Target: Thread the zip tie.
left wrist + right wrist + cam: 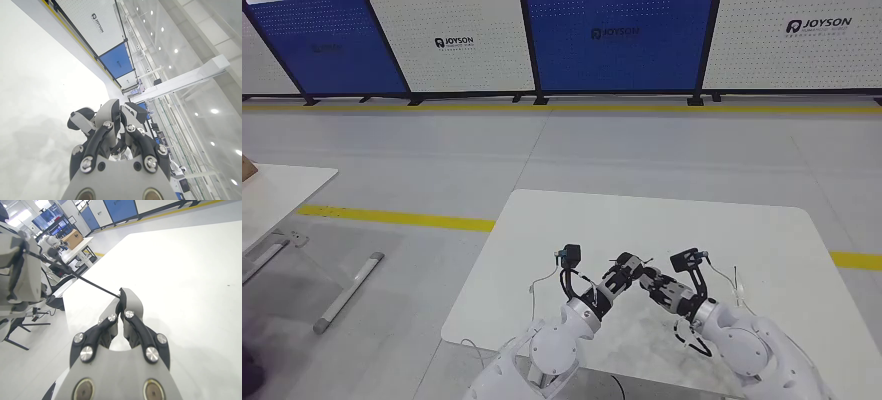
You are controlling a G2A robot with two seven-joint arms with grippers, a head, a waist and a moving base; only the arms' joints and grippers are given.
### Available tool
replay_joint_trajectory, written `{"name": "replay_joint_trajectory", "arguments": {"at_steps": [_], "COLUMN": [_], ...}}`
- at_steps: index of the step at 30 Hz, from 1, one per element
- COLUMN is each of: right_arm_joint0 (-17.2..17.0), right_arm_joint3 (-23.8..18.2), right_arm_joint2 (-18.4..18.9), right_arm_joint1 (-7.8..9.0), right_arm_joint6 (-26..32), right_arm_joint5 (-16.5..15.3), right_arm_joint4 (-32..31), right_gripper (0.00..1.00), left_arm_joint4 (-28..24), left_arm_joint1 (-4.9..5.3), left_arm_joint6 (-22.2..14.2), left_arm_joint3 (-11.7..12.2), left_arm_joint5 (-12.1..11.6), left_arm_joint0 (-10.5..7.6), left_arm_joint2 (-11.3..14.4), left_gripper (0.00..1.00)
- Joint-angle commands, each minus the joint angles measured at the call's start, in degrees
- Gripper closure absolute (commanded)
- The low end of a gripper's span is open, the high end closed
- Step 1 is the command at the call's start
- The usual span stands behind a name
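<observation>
1. Where the two arms meet above the table (179, 266), the right hand (120, 297) is closed tight, its fingertips pinching one end of the zip tie (90, 283).
2. The zip tie is a thin, flat, black plastic strap. It runs out straight and taut from the right hand's fingertips, clear of the table, to the left hand (119, 111).
3. The left hand is also closed, with a thin black sliver of the strap gripped between its pads.
4. A darker lump sits on the strap close to the left hand. It is too blurred to identify.
5. Both hands have pale grey, smooth, curved finger shells lined with black rubbery pads (123, 298). Black link bars fixed with round silver bolts drive the fingers.
6. The table beneath the hands is white, matte and flat, with rounded corners.
</observation>
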Motion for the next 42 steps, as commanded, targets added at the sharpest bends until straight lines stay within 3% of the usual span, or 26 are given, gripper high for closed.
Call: {"name": "replay_joint_trajectory", "arguments": {"at_steps": [1,15,16,17,18,19,32,42], "right_arm_joint0": [-0.06,-0.60,-0.81,-0.99,-1.23,-1.66,-9.43,-17.67], "right_arm_joint3": [0.08,0.25,-0.35,-0.91,-1.43,-2.38,-10.98,-15.93], "right_arm_joint2": [0.15,0.39,0.46,0.56,0.74,1.08,10.38,21.50], "right_arm_joint1": [0.04,0.19,0.27,0.38,0.52,0.74,4.79,8.39], "right_arm_joint6": [0.26,1.90,1.85,1.88,1.82,1.44,-7.24,-10.65], "right_arm_joint5": [0.00,0.00,0.00,0.00,0.00,0.00,0.00,0.00], "right_arm_joint4": [-0.45,-0.47,0.26,0.68,0.94,1.45,8.68,21.79], "right_gripper": [1.00,1.00,0.87,0.57,0.08,0.00,0.00,0.00], "left_arm_joint4": [0.00,0.00,0.00,0.00,0.00,0.00,0.00,0.00], "left_arm_joint1": [0.00,0.00,0.00,0.00,0.00,0.00,0.00,0.00], "left_arm_joint6": [0.00,0.00,0.00,0.00,0.00,0.00,0.00,0.00], "left_arm_joint3": [0.00,0.00,0.00,0.00,0.00,0.00,0.00,0.00], "left_arm_joint5": [0.00,0.00,0.00,0.00,0.00,0.00,0.00,0.00], "left_arm_joint0": [0.00,0.00,0.00,0.00,0.00,0.00,0.00,0.00], "left_arm_joint2": [0.00,0.00,0.00,0.00,0.00,0.00,0.00,0.00], "left_gripper": [1.00,1.00,1.00,1.00,1.00,1.00,1.00,1.00]}}
